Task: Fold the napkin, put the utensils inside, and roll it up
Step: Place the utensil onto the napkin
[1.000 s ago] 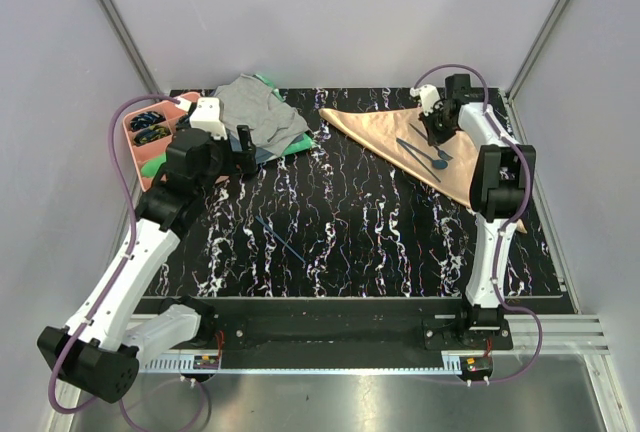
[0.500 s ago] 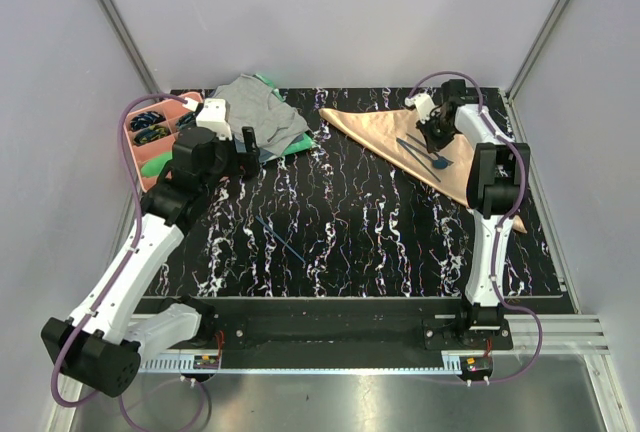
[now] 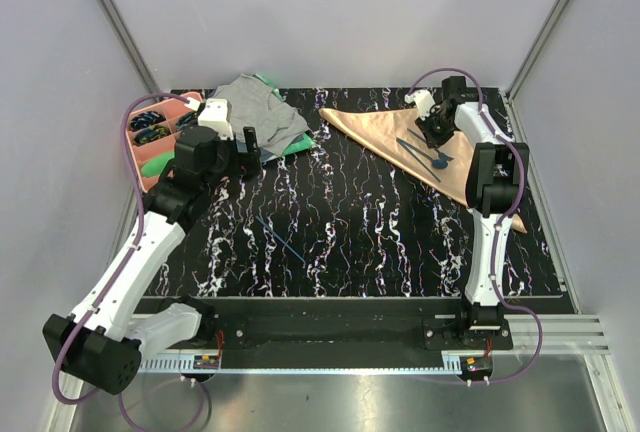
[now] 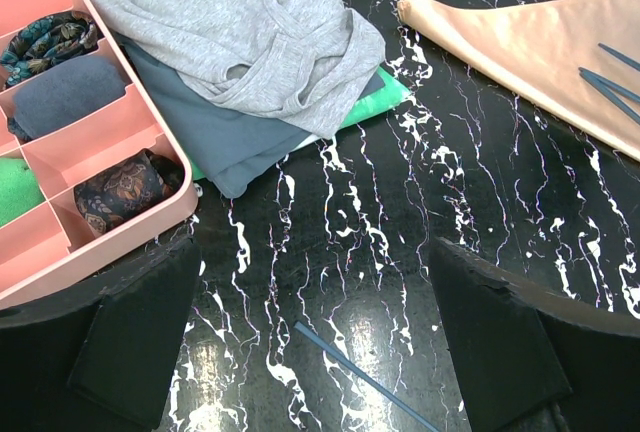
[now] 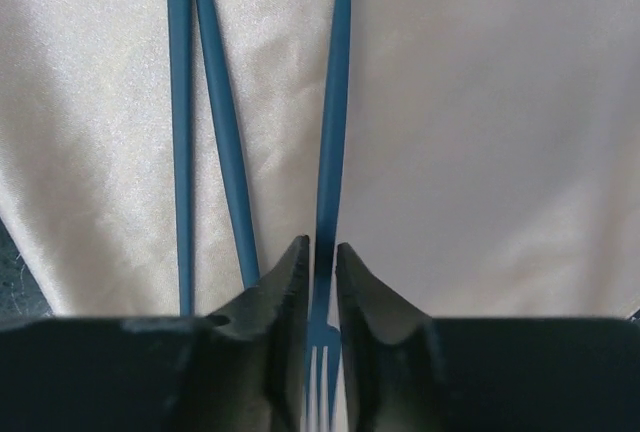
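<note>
Fork (image 5: 331, 102) between right fingers (image 5: 285, 322), on napkin (image 5: 480, 102), left fingers (image 4: 130, 342) wide apart

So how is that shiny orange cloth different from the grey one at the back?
The napkin is peach-orange with a sheen; the grey cloth is matte. The napkin lies flat as a triangle at the far right; the grey cloth sits rumpled at the far left. The napkin carries slim blue utensils; the grey cloth tops a pile over a green cloth. Both are cloths at the far side of the black marbled table.
</note>
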Robot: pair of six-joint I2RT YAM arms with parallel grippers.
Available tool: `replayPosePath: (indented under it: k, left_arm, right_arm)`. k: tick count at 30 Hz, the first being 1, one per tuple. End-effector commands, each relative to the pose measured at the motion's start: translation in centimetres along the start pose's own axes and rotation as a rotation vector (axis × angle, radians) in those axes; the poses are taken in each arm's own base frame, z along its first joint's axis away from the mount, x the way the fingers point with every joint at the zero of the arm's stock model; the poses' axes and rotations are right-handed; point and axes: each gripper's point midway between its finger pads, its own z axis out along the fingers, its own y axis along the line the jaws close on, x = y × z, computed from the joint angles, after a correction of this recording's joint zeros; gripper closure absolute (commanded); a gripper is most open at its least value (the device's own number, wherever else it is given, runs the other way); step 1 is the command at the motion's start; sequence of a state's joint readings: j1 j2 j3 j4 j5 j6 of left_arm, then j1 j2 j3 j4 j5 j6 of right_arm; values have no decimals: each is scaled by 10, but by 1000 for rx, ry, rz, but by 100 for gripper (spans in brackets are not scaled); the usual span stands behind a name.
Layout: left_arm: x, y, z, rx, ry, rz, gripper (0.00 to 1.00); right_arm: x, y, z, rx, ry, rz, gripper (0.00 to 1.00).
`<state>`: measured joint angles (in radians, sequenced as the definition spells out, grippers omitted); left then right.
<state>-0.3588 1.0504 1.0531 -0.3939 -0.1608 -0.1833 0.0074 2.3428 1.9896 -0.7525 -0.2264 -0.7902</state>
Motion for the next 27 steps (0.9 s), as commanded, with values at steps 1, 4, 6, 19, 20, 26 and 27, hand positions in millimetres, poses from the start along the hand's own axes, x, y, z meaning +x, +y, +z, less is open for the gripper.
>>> replayPosePath:
  k: [1,4,6,19,20,26,27]
  left_arm:
    - [-14,-3,1,18,-55,0,1]
    - [-15,-3,0,20,-56,0,1]
    - [-17,-3,-1,19,-62,-1,1]
    - [-21,1,-6,0,-80,-17,1]
    - [-20,2,-6,-7,-79,-17,1]
    - [-21,7,-5,-33,-82,-12,1]
    - [-21,7,-6,-36,-83,-11,1]
  right_arm:
    - [-7,-6,-2,26,-8,-15,69]
    - [-10,-7,-7,34,-14,-7,62]
    - [-18,-10,-15,45,-38,9,61]
    - [-116,111,-121,-283,-436,428,67]
    - [-121,131,-127,-306,-466,414,65]
    - [-140,252,-173,-732,-719,392,46]
    - [-140,262,-175,-839,-700,511,46]
